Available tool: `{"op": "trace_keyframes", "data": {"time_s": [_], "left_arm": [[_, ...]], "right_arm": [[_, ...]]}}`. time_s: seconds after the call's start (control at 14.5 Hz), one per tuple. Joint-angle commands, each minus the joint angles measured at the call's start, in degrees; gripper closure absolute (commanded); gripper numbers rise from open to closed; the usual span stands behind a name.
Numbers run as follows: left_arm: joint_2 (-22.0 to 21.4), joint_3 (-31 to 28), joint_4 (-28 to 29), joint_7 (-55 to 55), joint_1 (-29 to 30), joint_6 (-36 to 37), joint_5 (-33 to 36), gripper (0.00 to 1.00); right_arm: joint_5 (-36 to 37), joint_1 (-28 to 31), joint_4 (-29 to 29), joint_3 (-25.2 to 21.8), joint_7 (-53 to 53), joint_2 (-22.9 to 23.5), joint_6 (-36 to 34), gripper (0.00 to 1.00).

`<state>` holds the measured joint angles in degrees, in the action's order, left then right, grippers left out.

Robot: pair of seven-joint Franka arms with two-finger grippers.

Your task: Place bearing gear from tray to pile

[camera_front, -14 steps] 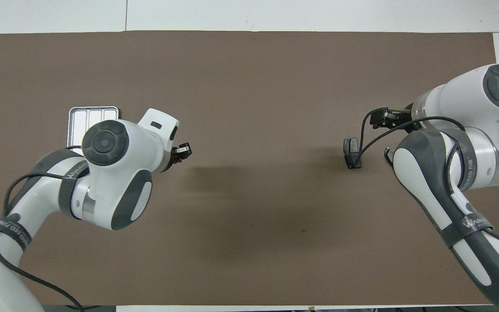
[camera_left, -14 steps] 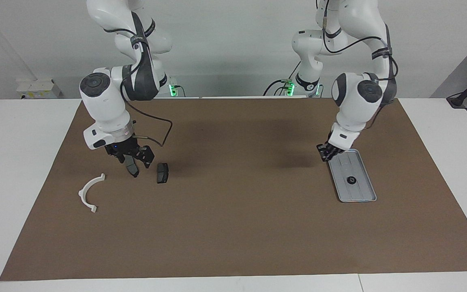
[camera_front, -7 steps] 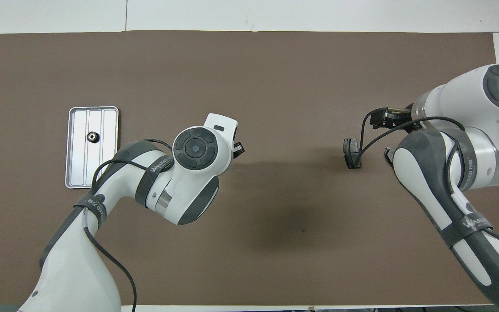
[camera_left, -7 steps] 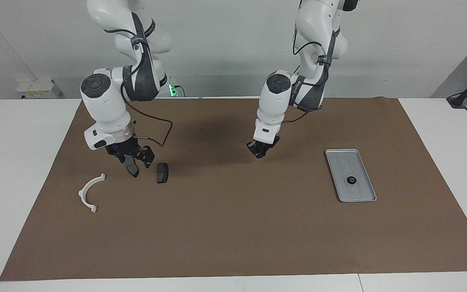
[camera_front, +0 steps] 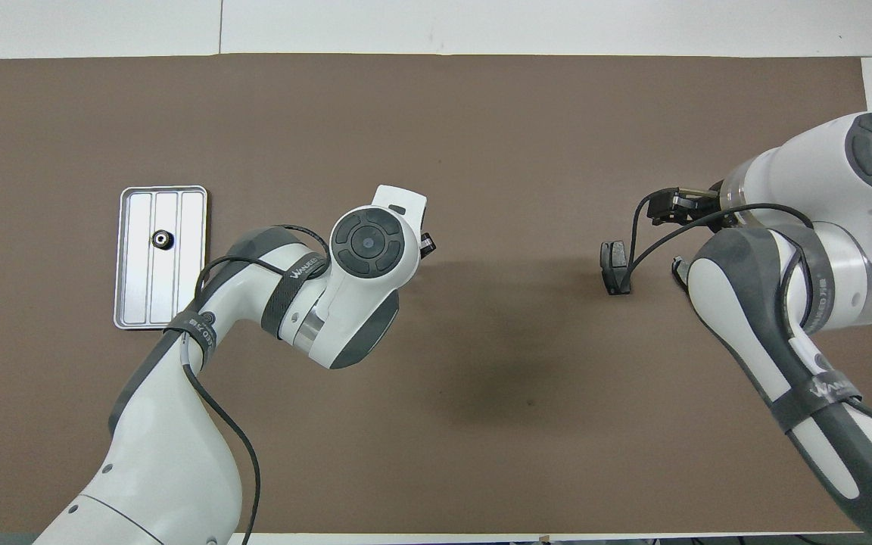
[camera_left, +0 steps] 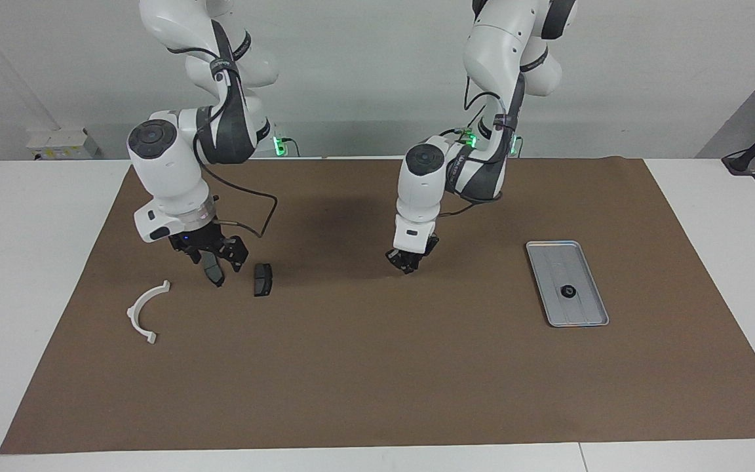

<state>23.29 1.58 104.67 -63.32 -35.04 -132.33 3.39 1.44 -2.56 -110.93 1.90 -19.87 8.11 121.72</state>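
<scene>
The silver tray [camera_left: 582, 314] [camera_front: 127, 303] lies toward the left arm's end of the mat. The small dark bearing gear [camera_left: 568, 292] [camera_front: 159, 240] sits in it. My left gripper [camera_left: 407, 264] hangs low over the middle of the mat, away from the tray, and nothing shows in it. Toward the right arm's end lie a white half-ring bracket [camera_left: 147, 311] and a dark grey brake pad [camera_left: 263, 279] [camera_front: 615, 266]. My right gripper [camera_left: 212, 265] hangs between them, open and empty, well above the mat.
A brown mat [camera_left: 377, 367] covers the table, with white table edge around it. In the overhead view the right arm [camera_front: 784, 257] hides the bracket and the left arm's wrist [camera_front: 364, 250] hides most of its gripper.
My left arm has swung from beside the tray to over the middle of the mat. The gear stays in the tray. The right arm has not moved.
</scene>
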Motion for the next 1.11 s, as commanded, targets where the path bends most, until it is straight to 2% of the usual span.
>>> {"op": "trace_keyframes", "data": {"time_s": [0.0, 0.69, 0.9, 0.97, 1.04], "left_arm": [[0.4, -1.1, 0.4, -1.5, -0.9, -1.5, 1.7, 1.00], [0.1, -1.2, 4.0, -1.6, -0.6, -5.7, 2.9, 1.00], [0.1, -1.2, 4.0, -1.5, -0.6, -5.9, 3.2, 1.00], [0.1, -1.2, 4.0, -1.5, -0.5, -6.4, 3.2, 0.87], [0.1, -1.2, 4.0, -1.5, -0.5, -6.6, 3.2, 0.68]], "right_arm": [[-0.6, 0.5, -0.7, 0.5, -0.4, 0.0, 1.2, 0.00], [-0.6, 0.5, -1.1, 0.5, -1.5, 0.3, 1.3, 0.00], [-0.6, 0.4, -1.1, 0.5, -7.4, 0.4, 1.6, 0.00], [-0.6, 0.3, -1.1, 0.5, -11.1, 0.4, 1.6, 0.00], [-0.6, -0.9, -1.1, 0.5, -13.2, 0.6, 1.6, 0.00]]}}
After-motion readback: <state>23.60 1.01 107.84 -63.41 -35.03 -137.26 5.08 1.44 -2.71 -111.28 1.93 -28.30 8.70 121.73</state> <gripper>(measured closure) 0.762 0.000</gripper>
